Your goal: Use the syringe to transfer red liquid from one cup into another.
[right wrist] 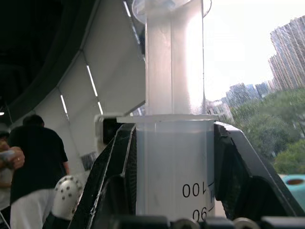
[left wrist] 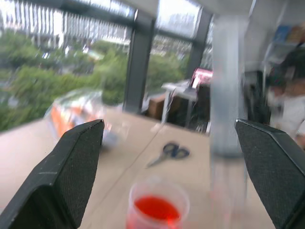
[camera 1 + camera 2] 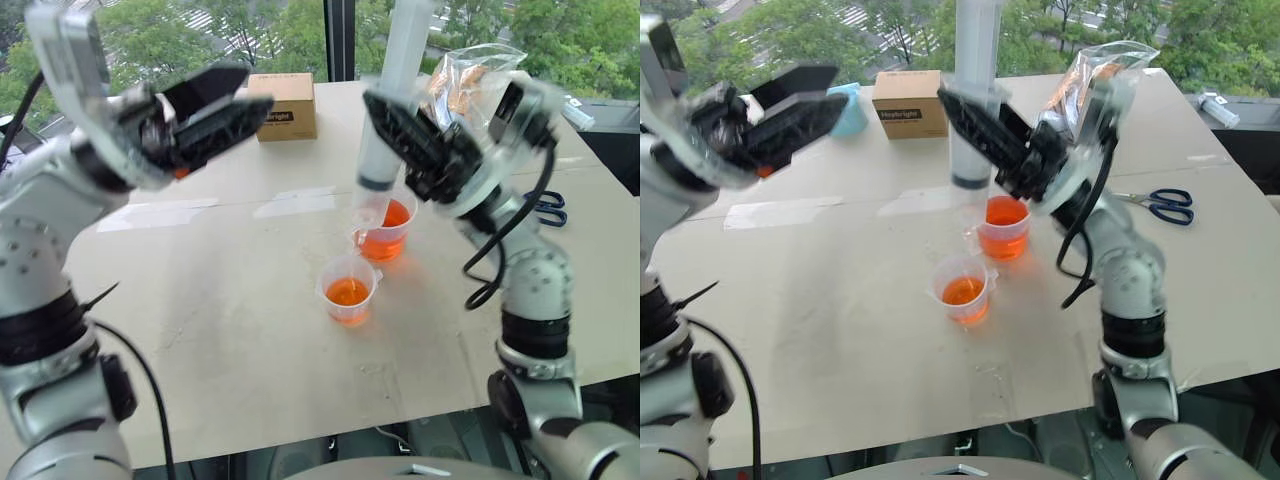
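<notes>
Well, the right gripper [image 3: 420, 150] is clamped on the syringe [image 3: 385, 120] barrel just under its flange, holding it upright with the tip over the small cup; the big cup sits just beside that, at one o'clock from it; both hold red liquid [image 3: 347, 292]. The left gripper [image 3: 215, 110] hangs spread wide and empty at nine o'clock from the syringe. I'd judge the barrel stiff, light and slick; grip it mid-barrel, firmly, leaving the plunger top free; the thin cups would tip easily.

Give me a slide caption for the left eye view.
Right claw holds the syringe upright above the smaller cup; left claw open.
</notes>
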Tool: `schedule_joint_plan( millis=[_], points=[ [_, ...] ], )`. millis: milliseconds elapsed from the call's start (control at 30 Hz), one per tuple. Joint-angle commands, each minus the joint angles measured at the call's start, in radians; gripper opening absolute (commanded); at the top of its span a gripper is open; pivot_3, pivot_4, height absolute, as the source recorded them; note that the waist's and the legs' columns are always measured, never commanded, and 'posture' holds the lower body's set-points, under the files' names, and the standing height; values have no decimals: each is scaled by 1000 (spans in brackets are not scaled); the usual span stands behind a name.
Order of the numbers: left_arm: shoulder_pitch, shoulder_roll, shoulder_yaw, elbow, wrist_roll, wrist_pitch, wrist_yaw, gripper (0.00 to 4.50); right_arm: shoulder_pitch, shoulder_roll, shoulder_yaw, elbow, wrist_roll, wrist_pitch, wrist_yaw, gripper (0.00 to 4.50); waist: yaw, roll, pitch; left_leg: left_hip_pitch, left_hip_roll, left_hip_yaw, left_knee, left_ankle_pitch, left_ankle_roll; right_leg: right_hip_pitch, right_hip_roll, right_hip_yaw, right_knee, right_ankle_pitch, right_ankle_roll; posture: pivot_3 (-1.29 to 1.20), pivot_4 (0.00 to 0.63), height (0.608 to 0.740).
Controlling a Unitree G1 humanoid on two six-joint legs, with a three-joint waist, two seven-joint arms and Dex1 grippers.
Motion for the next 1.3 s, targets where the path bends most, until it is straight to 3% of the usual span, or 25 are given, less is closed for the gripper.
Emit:
schedule_joint_plan(
  millis=[33,200,333,433,467,500,533,633,767,967,1100,1300],
  points=[
    [186,56,102,-92,86,-5,1,4464,27,-274,-131,58,120,205,-17,1586,12,0,0,0,0,-1,-1,0,0,1,0,-1,-5,0,0,0,150,740],
    [475,37,86,-198,307,-114,20,4464,166,-588,-41,142,-75,355,90,1586,24,-1,0,2,0,4,-8,-1,1,2,0,3,-8,0,0,0,150,740],
    [627,-36,37,-258,418,-193,33,4464,232,-632,96,193,-275,350,102,1586,20,0,-1,1,1,5,-8,0,1,0,0,5,-8,0,-1,0,150,740],
    [658,-78,-6,-274,481,-231,68,4464,232,-613,198,232,-437,270,120,1586,25,0,-1,1,1,5,-8,-1,1,0,-1,5,-7,0,-1,0,150,740],
    [666,-96,-10,-280,478,-224,82,4500,227,-595,213,257,-471,238,136,2655,25,-1,-1,1,1,5,-8,-1,1,0,-1,5,-7,0,-1,0,150,740],
    [676,-108,-15,-287,484,-228,89,4500,223,-583,218,272,-492,220,153,2774,26,-1,-1,1,1,5,-8,-1,1,0,-1,5,-8,0,-1,0,150,740],
    [683,-118,-16,-292,490,-234,93,4500,220,-576,217,280,-507,212,165,3434,26,-1,-1,0,1,5,-8,-1,1,0,-1,5,-8,0,0,0,150,740],
    [717,-145,2,-315,491,-225,119,4500,210,-569,170,291,-532,168,213,4437,27,-1,-1,0,1,5,-8,-1,2,0,-1,4,-9,0,0,0,150,740],
    [788,-188,46,-323,515,-240,157,4500,242,-581,0,294,-423,150,354,4437,28,-1,-1,0,1,4,-8,-1,2,0,-1,4,-9,0,0,0,150,740],
    [950,-285,1,-370,620,-357,167,4500,522,-551,-181,372,-528,-227,605,4437,43,-4,-3,1,1,3,-8,-3,4,4,-1,2,-13,0,0,0,150,740],
    [1048,-313,-62,-350,702,-451,125,4500,708,-541,-245,597,-602,-538,856,4437,51,-2,-4,4,1,3,-8,-3,6,9,-2,1,-15,0,-1,0,150,740],
    [1114,-313,-106,-310,741,-549,40,4500,720,-545,-266,822,-649,-754,1015,4437,26,2,-4,21,2,6,-12,-6,9,20,-2,5,-13,-3,-6,0,150,740]
  ],
)
